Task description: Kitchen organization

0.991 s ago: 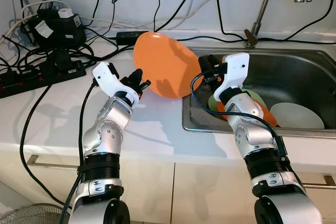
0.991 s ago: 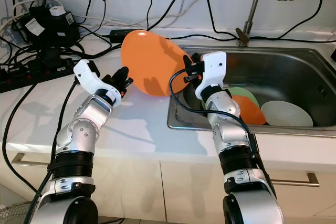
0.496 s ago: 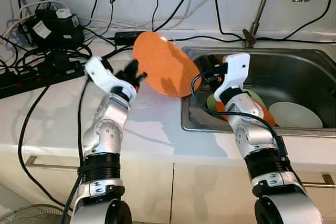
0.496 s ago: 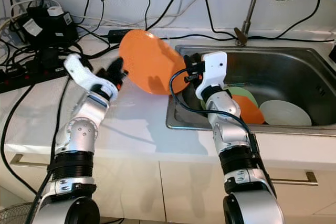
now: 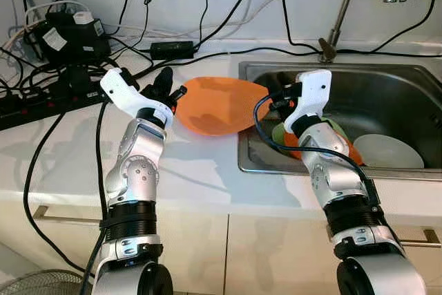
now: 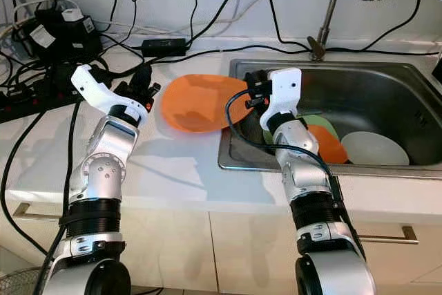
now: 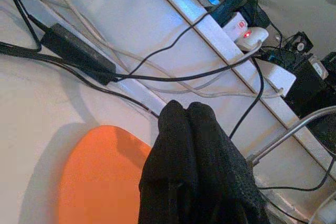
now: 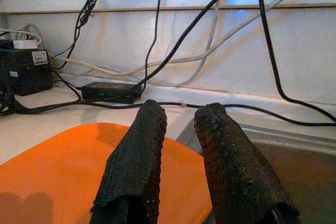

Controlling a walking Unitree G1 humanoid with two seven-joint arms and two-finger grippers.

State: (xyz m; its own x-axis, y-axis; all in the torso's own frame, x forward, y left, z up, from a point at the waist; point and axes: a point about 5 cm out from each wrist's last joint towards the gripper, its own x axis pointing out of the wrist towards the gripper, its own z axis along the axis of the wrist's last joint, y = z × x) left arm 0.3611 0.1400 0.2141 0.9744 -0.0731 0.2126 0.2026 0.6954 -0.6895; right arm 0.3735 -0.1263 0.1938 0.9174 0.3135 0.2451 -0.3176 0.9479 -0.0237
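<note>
the orange plate point(image 5: 214, 105) lies on the counter point(image 5: 200, 170) by the sink point(image 5: 387, 94). left gripper point(image 5: 168, 86) pressed together, right gripper point(image 8: 178, 129) spread; next, probably another dish.

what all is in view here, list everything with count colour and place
plate: one, orange, lying on the counter with its edge over the sink rim
sink: one, steel, set in the counter to the right
dishes in the sink: a white plate, plus an orange and a green one behind the right arm
tap: one, metal, behind the sink
counter: white
power strips and adapters: several, black, back left of the counter, with black and white cables
left gripper: shut, by the orange plate's left edge
right gripper: open, over the orange plate's right edge
</note>
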